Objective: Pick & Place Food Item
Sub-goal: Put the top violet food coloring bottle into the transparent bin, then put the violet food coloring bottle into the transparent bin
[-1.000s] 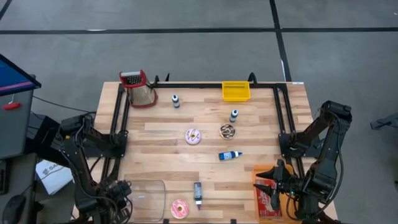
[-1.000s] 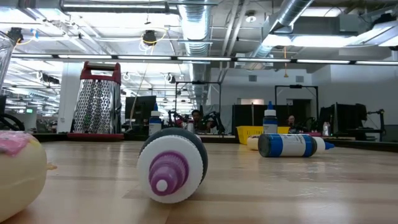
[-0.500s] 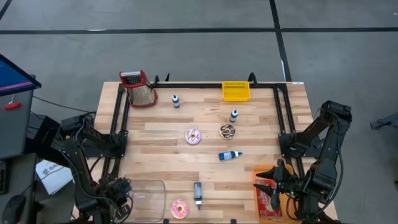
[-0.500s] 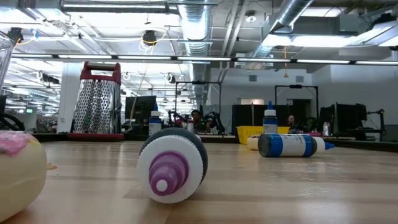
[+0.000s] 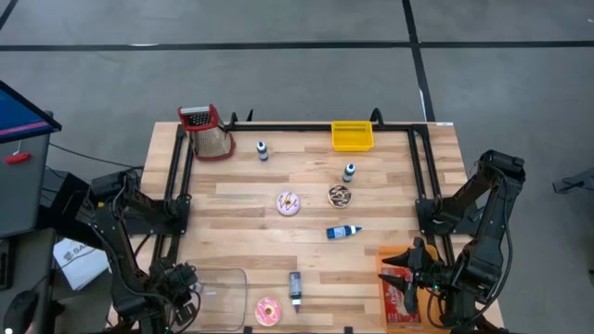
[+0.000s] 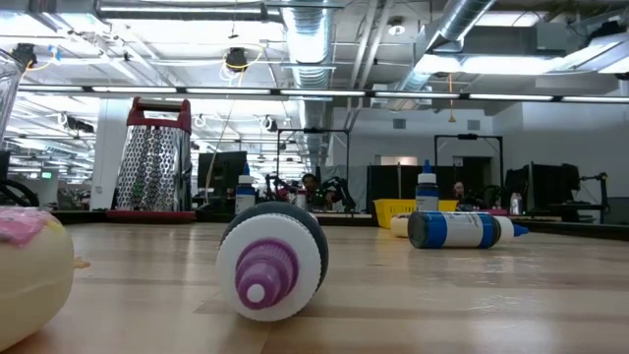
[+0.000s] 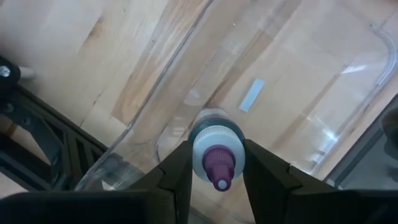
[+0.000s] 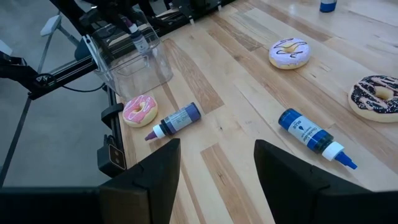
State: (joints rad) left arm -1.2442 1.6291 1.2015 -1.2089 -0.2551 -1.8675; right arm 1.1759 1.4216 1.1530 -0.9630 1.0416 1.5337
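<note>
Little has shifted since the earlier frames: the left arm has moved slightly, the right arm sits as it did a second ago, and every object on the table (image 5: pixel 241 186) lies where it lay.

The left gripper (image 7: pixel 216 163) is at the near left corner, fingers closed around a small bottle with a purple cap (image 7: pixel 214 157), held directly above the clear plastic container (image 5: pixel 221 295). In the left wrist view the bottle's long axis points straight down into the container's open mouth (so a release should drop it inside, by my reading). The container's walls surround the spot below the cap; nothing lies between bottle and floor of the container.

The right gripper (image 8: pixel 217 168) waits at the near right corner above a red packet (image 5: pixel 401 297), its fingers spread wide and holding nothing.

Just right of the container, at the near edge, lies a pink-frosted donut (image 5: pixel 268 311), and beside it a purple-labelled bottle (image 5: pixel 295 288) on its side, long axis running near to far. The donut is closer to the left arm than the right. Further in, a white-and-purple donut (image 5: pixel 288 203) and a chocolate donut (image 5: pixel 340 195) sit mid-table, with a blue bottle (image 5: pixel 342 231) lying on its side near them. A grater (image 5: pixel 208 132) and a yellow bin (image 5: pixel 353 136) stand along the far edge, well clear of either arm.
</note>
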